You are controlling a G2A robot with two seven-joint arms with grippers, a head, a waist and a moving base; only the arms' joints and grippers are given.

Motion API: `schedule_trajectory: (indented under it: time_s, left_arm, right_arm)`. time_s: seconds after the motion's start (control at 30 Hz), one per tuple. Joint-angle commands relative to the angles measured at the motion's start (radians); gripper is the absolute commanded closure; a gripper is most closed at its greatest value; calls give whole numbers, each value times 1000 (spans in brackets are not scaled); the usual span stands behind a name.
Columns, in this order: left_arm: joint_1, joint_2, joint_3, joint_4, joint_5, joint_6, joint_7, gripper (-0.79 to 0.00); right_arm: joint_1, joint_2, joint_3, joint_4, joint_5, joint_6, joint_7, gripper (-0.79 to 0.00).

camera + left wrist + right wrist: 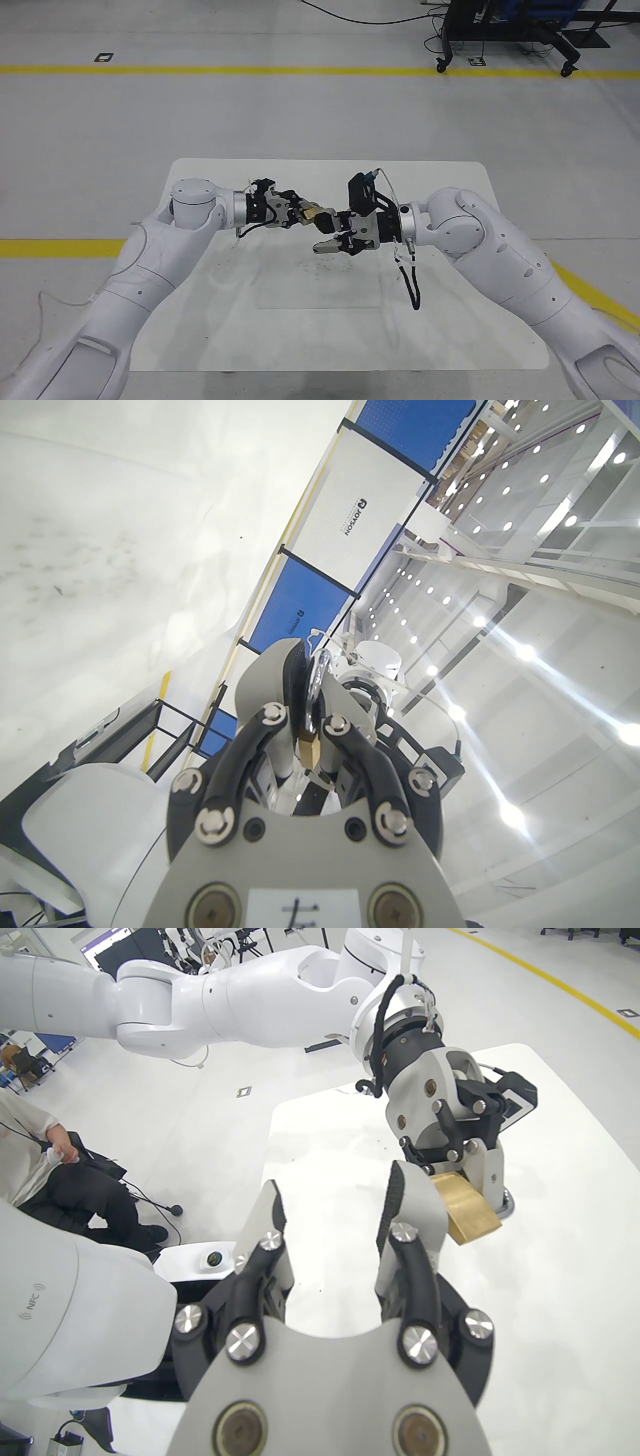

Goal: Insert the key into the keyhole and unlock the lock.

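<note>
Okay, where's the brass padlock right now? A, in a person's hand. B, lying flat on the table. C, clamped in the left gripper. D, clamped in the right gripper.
C: the left gripper is shut on the brass padlock, while the right gripper beside it is open and empty.

The left pincer is clamped tight, and facing it close by, the right pincer gapes wide.
</note>
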Motion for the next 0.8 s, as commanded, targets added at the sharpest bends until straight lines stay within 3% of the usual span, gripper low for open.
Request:
schedule_trajectory:
  time_s: [0.0,0.23,0.5,0.6,0.77]
  left_arm:
    - [6,1,-6,-7,5,-4,9,0]
    - [25,5,-26,-36,18,-12,10,0]
    - [42,8,-54,-51,24,-24,31,0]
    - [51,8,-61,-65,44,-33,71,0]
    - [72,7,-77,-91,51,-45,134,0]
  right_arm:
    - [0,0,0,0,0,0,0,-785]
    - [-11,-5,-1,-9,-24,28,-9,-785]
    - [-16,-8,23,12,9,-51,-39,-785]
    - [-30,0,69,-29,-106,-23,-66,-785]
    - [-111,9,114,-209,-467,164,-146,-785]
